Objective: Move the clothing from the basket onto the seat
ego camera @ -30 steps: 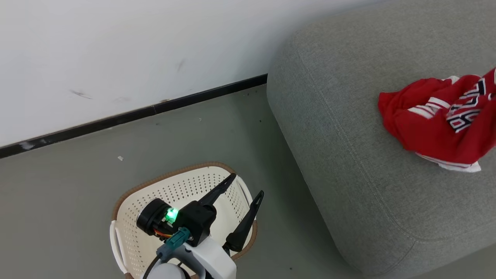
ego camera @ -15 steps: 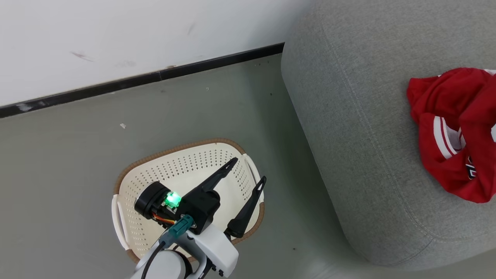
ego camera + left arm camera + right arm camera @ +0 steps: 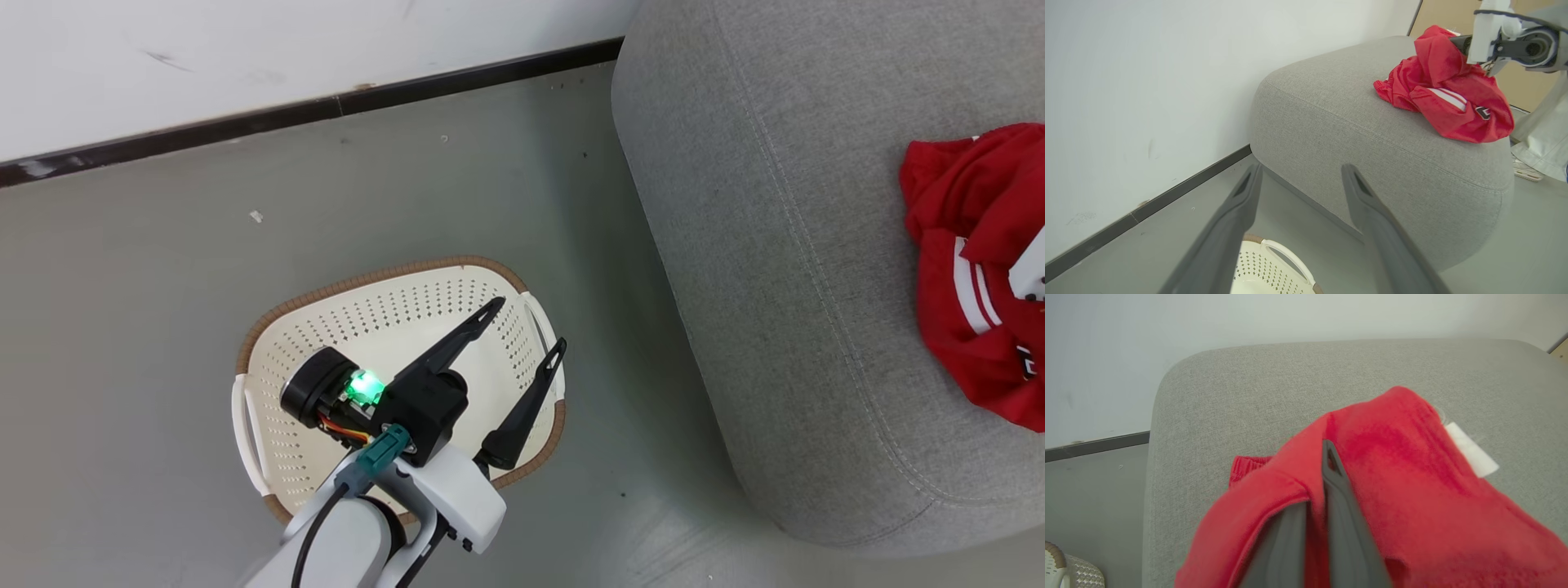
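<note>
The red clothing [image 3: 976, 269] with white stripes lies bunched near the right edge of the grey seat [image 3: 775, 245]. In the left wrist view the clothing [image 3: 1447, 98] rests on the seat [image 3: 1372, 143], with one fold lifted up to my right gripper [image 3: 1457, 41]. My right gripper [image 3: 1316, 473] is shut on the clothing [image 3: 1392, 465], which drapes over its fingers. My left gripper [image 3: 529, 325] hangs open and holds nothing above the cream basket [image 3: 269, 384]. The part of the basket's inside that shows is bare; my arm hides the rest.
A white wall with a dark skirting board [image 3: 326, 106] runs behind the grey floor [image 3: 122, 286]. The basket rim [image 3: 1286, 251] sits just below my left fingers, close to the seat's side. Pale trouser fabric and a shoe [image 3: 1541, 134] stand beyond the seat.
The head camera has swung, so basket and seat have shifted in view. The clothing has been folded over and its lettering no longer faces up. My left gripper stays open over the basket.
</note>
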